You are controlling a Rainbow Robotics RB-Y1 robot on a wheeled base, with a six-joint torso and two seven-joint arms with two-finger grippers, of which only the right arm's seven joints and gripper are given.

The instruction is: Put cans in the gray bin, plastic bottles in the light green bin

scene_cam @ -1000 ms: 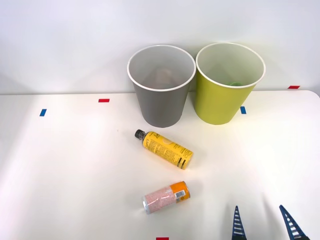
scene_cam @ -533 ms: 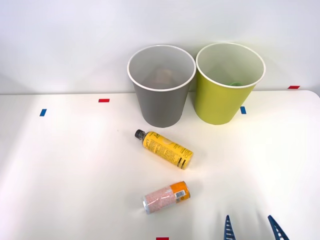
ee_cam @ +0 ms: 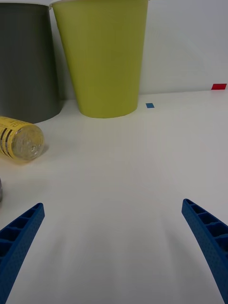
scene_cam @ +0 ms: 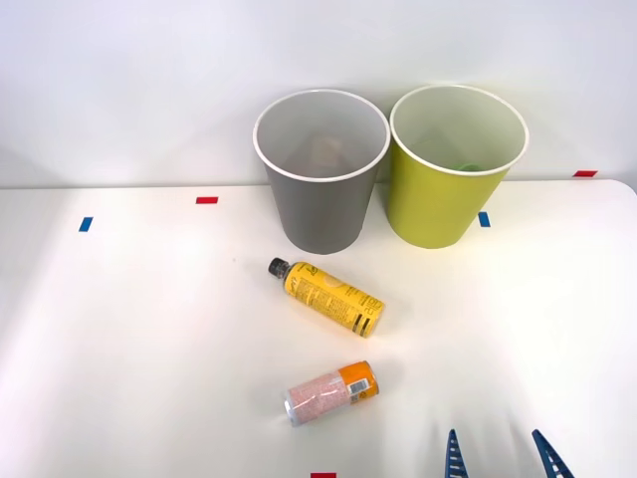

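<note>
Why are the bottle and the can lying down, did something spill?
Nothing spilled. The yellow bottle with its black cap on and the pink-and-orange can lie on their sides on the white table, dry around them. Gray bin and light green bin stand upright.

Right gripper point(scene_cam: 501, 455) low at the front view's near edge; jaws spread wide, empty.

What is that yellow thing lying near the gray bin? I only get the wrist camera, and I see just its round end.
Observer: The front view shows a plastic bottle on its side, its black cap toward the gray bin.
Visitor: Anything else lying about?
Observer: Yes, a pink can with an orange band, on its side, nearer the robot than the bottle and left of the open claw.
Visitor: Is the green bin empty?
Observer: No, a green thing lies inside the light green bin.
</note>
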